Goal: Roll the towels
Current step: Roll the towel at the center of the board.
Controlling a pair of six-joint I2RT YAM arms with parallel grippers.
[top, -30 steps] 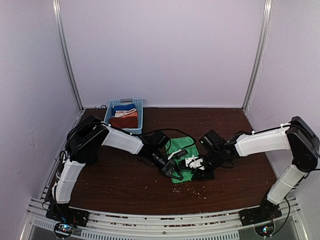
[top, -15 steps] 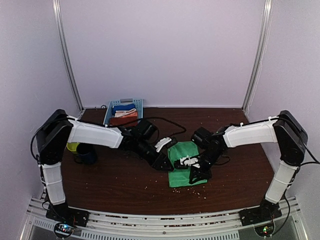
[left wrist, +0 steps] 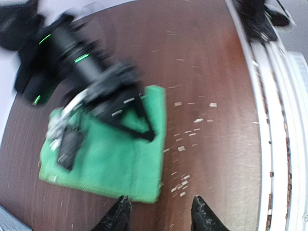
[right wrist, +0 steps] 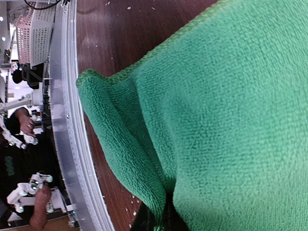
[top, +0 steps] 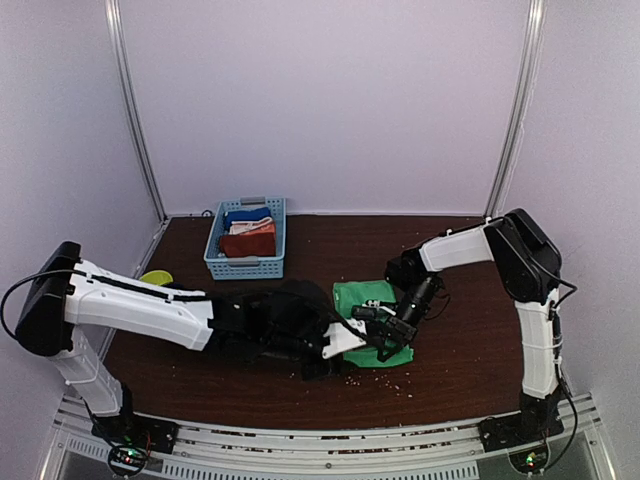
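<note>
**Top view.** The green towel [top: 358, 298] lies flat on the table [top: 460, 370], right of centre. The rust towel [top: 248, 245] sits in the basket [top: 245, 267], well apart. The right gripper [top: 390, 340] rests on the green towel's near part, and the left gripper [top: 345, 345] is raised just beside its left edge.

**Left wrist view.** The left fingers stand apart with nothing between them. The towel's near-left corner lies just ahead of them. Its outline is roughly square, with no clear long axis.

**Right wrist view.** The right fingers, closed, pinch a raised fold of green cloth. By this, the right arm holds the starting edge.
</note>
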